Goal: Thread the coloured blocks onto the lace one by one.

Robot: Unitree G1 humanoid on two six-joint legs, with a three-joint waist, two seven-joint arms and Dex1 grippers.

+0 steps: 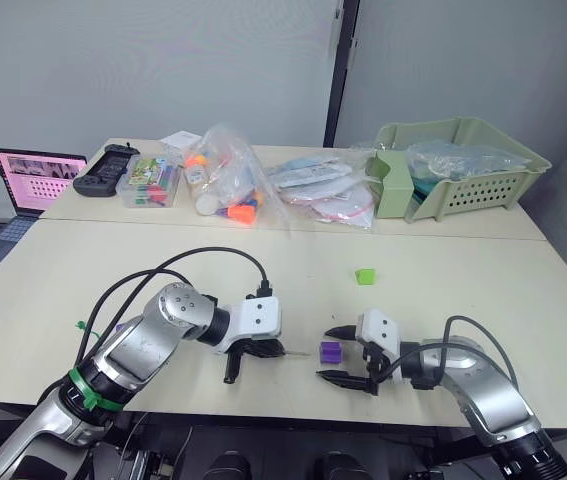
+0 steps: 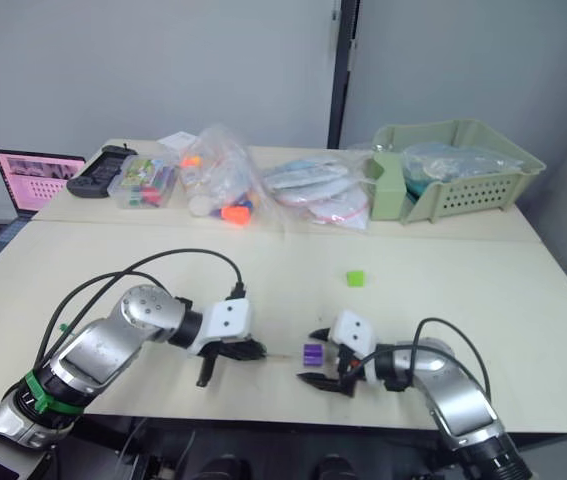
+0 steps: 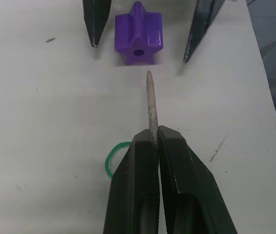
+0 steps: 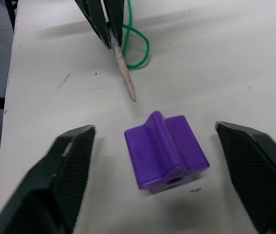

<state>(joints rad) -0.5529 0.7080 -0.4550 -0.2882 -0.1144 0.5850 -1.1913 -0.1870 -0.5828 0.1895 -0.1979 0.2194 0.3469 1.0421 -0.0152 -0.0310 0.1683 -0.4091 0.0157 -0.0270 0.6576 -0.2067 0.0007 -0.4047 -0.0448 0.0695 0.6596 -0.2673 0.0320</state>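
A purple block (image 1: pixel 330 351) lies on the table near its front edge, a hole in its side facing the lace. My right gripper (image 1: pixel 339 353) is open, one finger on either side of the block (image 4: pixel 167 155) without touching it. My left gripper (image 1: pixel 263 350) is shut on the lace (image 3: pixel 151 107), whose stiff pale tip points at the block's hole (image 3: pixel 138 51) from a short gap. Behind the fingers a loop of the green string (image 3: pixel 111 157) rests on the table. A lime green block (image 1: pixel 365 275) sits alone further back, right of centre.
Along the far side stand a green basket (image 1: pixel 463 170), clear bags of toy pieces (image 1: pixel 225 180), plastic packets (image 1: pixel 323 190), a small clear box (image 1: pixel 150 182) and a black controller (image 1: pixel 106 168). A laptop (image 1: pixel 33 180) is at far left. Black cables (image 1: pixel 163 275) arch over my left arm.
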